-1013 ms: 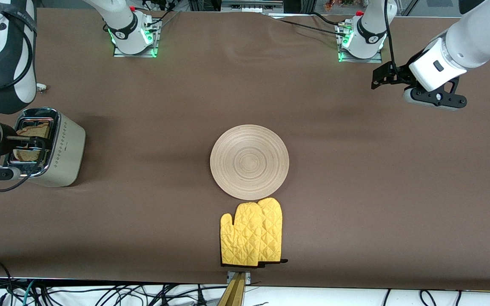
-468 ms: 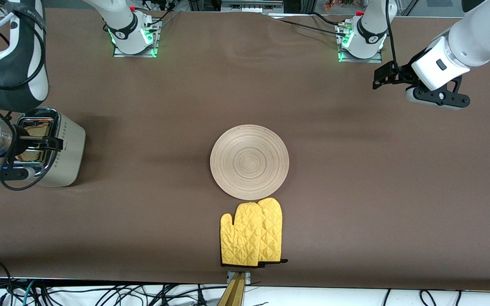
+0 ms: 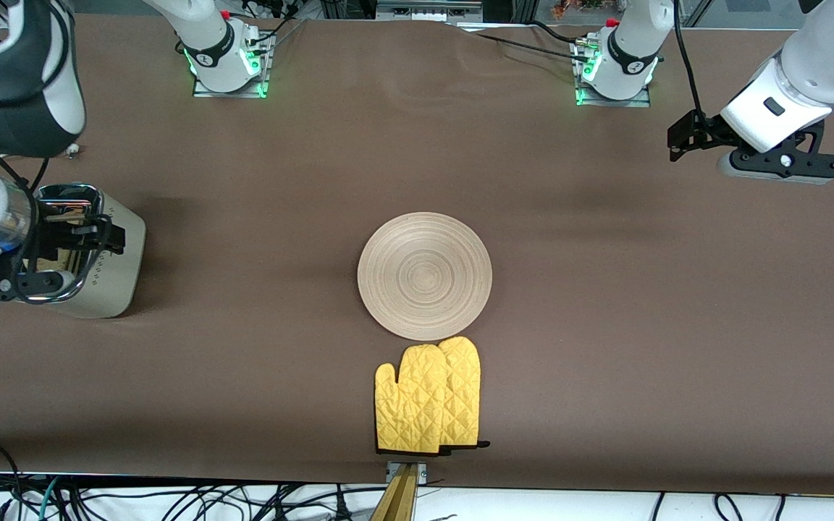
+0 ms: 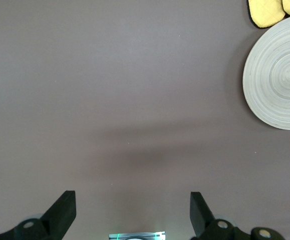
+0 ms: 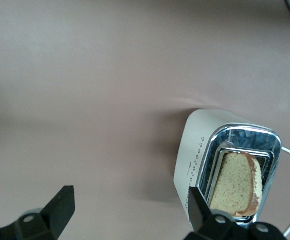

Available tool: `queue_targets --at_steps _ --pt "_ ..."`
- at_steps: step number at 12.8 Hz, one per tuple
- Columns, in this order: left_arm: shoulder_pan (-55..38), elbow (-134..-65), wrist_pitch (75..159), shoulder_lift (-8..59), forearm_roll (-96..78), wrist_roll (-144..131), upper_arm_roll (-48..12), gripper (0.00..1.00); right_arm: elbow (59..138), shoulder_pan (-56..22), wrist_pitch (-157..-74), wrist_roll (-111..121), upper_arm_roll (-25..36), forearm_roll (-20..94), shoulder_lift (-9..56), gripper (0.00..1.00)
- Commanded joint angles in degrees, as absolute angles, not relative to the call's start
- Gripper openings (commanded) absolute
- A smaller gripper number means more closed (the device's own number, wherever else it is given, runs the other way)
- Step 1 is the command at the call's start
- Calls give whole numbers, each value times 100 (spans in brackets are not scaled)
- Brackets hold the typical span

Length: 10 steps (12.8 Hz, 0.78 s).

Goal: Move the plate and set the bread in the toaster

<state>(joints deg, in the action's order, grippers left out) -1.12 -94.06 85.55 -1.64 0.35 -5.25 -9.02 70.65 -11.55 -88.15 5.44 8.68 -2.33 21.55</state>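
Two yellow quilted oven mitts [image 3: 429, 396] lie on the brown table [image 3: 641, 325].

Bare brown table [image 3: 605, 325] lies open between the toaster [image 3: 109, 271] at the right arm's end and the plate [image 3: 425, 276] mid-table. Yellow oven mitts [image 3: 428, 405] touch the plate's nearer rim, blocking that side. The toaster's slot holds bread [image 5: 237, 185].

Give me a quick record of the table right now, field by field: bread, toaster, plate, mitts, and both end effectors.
bread: sitting in a slot of the toaster
toaster: upright, at the right arm's end of the table
plate: bare, mid-table
oven mitts: yellow pair, nearer the front camera than the plate, touching its rim
right end effector: open, holding nothing, above the toaster
left end effector: open, holding nothing, over bare table at the left arm's end
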Motion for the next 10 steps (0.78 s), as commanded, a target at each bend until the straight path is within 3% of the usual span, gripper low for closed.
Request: queue_targets --at_steps 1,10 --pt "183 -9159 8447 -70 80 -369 -940 100 7837 -714 -9497 536 459 -194 1409 100" --pt "686 -9158 7981 -70 -53 -113 -932 100 8560 -62 -9335 501 -105 -149 466 100"
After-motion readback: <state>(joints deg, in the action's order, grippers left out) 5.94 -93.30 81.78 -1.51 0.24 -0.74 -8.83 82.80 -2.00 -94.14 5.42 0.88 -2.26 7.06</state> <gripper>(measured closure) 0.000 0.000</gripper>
